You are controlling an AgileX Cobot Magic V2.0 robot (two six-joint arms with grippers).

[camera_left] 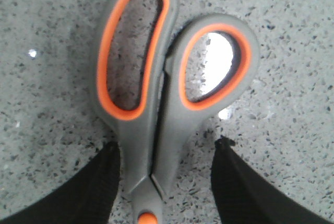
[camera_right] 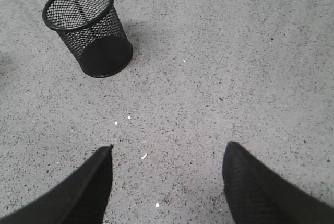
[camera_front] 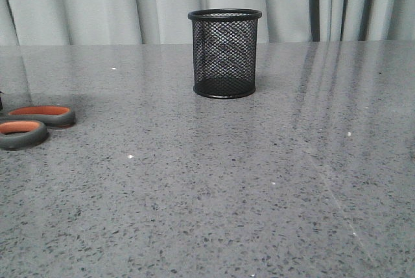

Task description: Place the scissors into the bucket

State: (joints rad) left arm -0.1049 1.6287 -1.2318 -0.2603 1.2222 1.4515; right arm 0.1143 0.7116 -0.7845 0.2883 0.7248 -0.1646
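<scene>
Lying flat on the grey speckled table [camera_front: 259,194], the scissors [camera_front: 34,122] appear in the front view only as two orange-lined loop handles at the left edge; the blades are cut off by the frame. The bucket [camera_front: 225,53] stands upright near the middle of the table's far part, well apart from the scissors, with pale curtains [camera_front: 130,2] behind it. Part of the left gripper is visible in this view.

The left wrist view supplies what the front view lacks: the left gripper [camera_left: 166,182] is part open, one dark finger on each side of the scissors' handle shanks, with bare table showing between each finger and the grey plastic. The red pivot [camera_left: 147,217] sits at the frame edge between the fingers. The blades are out of frame here as well.

The right wrist view shows the right gripper [camera_right: 168,182] also part open over bare table, holding nothing. The bucket [camera_right: 88,31] is seen from above at an angle, its open mouth and solid base visible, well apart from the fingers.
</scene>
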